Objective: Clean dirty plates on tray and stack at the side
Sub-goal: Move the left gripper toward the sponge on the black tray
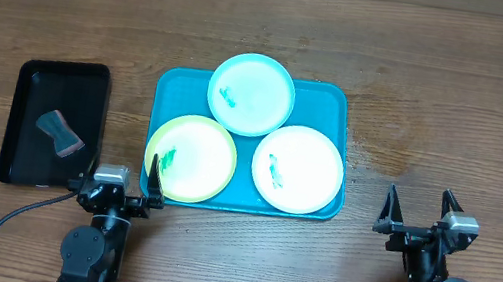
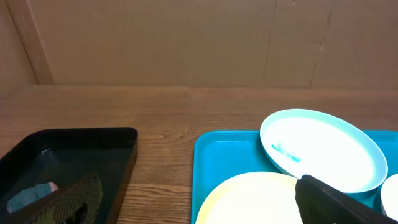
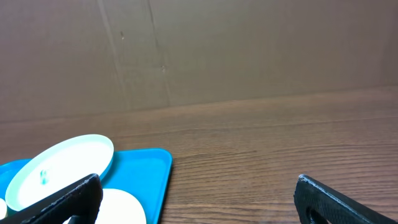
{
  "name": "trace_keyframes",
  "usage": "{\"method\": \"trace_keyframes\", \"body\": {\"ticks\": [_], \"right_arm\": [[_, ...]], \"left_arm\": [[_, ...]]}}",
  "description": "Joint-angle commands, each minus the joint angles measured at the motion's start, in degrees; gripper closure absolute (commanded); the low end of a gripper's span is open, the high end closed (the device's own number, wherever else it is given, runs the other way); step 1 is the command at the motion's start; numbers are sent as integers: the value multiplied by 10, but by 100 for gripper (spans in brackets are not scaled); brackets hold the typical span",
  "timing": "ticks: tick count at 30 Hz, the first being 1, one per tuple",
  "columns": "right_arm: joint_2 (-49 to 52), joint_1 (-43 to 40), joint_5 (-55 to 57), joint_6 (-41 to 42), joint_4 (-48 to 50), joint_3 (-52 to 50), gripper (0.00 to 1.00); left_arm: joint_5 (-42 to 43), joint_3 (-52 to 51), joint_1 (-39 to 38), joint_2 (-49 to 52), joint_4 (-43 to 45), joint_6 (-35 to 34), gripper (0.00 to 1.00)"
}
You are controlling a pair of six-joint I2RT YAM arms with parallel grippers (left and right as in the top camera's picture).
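The turquoise tray (image 1: 330, 105) lies mid-table and holds three plates with green smears. The pale blue plate (image 1: 251, 93) is at the back, tilted on the other two. The yellow-green plate (image 1: 192, 159) is front left. The white plate (image 1: 298, 170) is front right. My left gripper (image 1: 123, 173) is open and empty at the tray's front left corner, one finger over the yellow-green plate's edge. My right gripper (image 1: 418, 210) is open and empty over bare table, right of the tray. The left wrist view shows the tray (image 2: 224, 155), the blue plate (image 2: 320, 146) and the yellow-green plate (image 2: 249, 199).
A narrow black tray (image 1: 36, 92) stands left of the turquoise tray and holds a small grey-and-red sponge (image 1: 61, 131). In the left wrist view the black tray (image 2: 81, 143) is at the lower left. A brown wall backs the table.
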Motion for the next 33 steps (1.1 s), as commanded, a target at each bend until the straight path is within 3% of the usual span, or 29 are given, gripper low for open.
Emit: {"method": "trace_keyframes", "body": {"ticks": [1, 18, 23, 26, 29, 33], "right_arm": [[-4, 3, 6, 3, 3, -6, 0], [-4, 3, 6, 3, 3, -6, 0], [-4, 3, 6, 3, 3, -6, 0], [-4, 3, 6, 3, 3, -6, 0], [-4, 3, 6, 3, 3, -6, 0], [-4, 3, 6, 3, 3, -6, 0]], "left_arm": [[5, -4, -4, -3, 2, 5, 0], [7, -4, -4, -3, 18, 4, 1], [137, -4, -4, -3, 50, -96, 1], [201, -4, -4, -3, 113, -164, 0], [239, -4, -4, -3, 238, -225, 0], [241, -4, -4, -3, 437, -229, 1]]}}
